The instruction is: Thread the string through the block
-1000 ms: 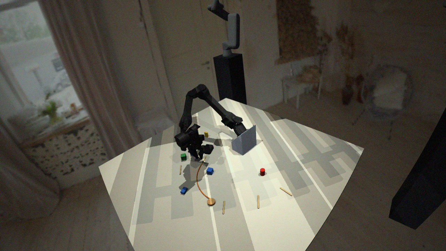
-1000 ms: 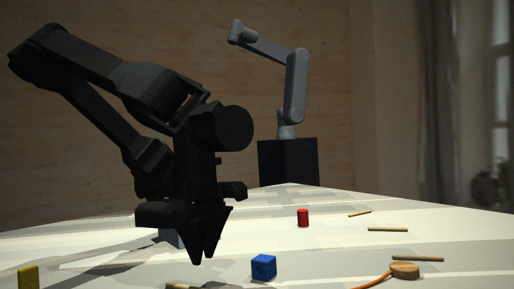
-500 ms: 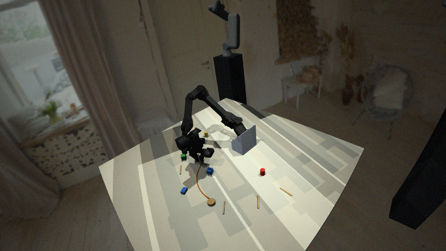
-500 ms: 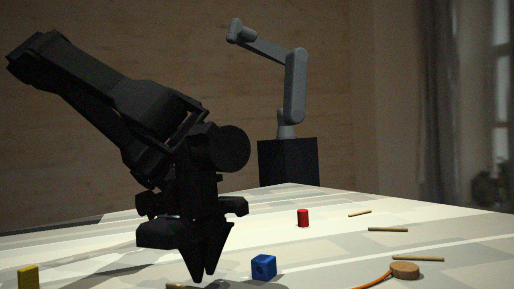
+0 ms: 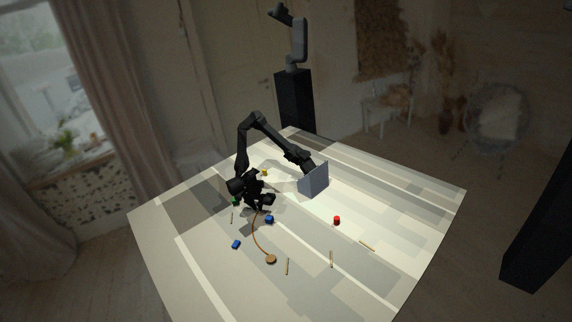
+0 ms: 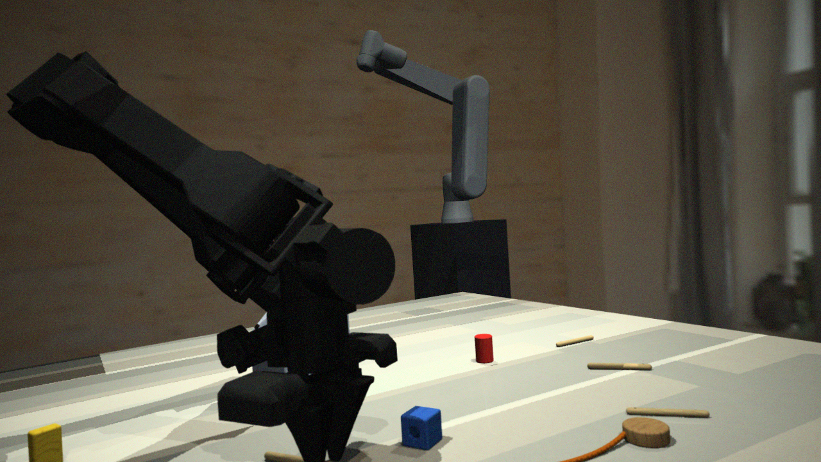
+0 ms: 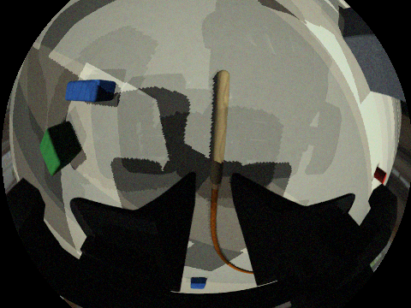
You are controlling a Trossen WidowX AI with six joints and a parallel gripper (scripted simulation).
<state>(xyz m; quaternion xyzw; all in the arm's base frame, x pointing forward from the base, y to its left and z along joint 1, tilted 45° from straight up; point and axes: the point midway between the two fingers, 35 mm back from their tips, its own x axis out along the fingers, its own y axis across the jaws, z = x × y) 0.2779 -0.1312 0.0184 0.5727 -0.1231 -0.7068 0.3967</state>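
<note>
The tied stick (image 7: 221,115) (image 6: 281,457) lies on the table, its dark string end between the fingertips. My gripper (image 7: 213,179) (image 6: 325,457) is partly open and low over that end, with a gap on each side of the stick in the wrist view. The orange string (image 5: 252,234) (image 7: 213,214) curves from there to the round button (image 5: 270,259) (image 6: 645,432). The blue block (image 5: 269,219) (image 6: 421,428) stands on the table close to the gripper; its hole shows in the exterior view. The wrist view does not show it.
A green block (image 5: 235,202) (image 7: 62,147), another blue piece (image 7: 86,91), a flat blue piece (image 5: 236,244), a yellow piece (image 5: 264,172) (image 6: 45,442) and a red cylinder (image 5: 336,220) (image 6: 483,348) stand around. Several loose sticks lie about, one (image 5: 286,266) near the button. The grey arm base (image 5: 313,182) is behind.
</note>
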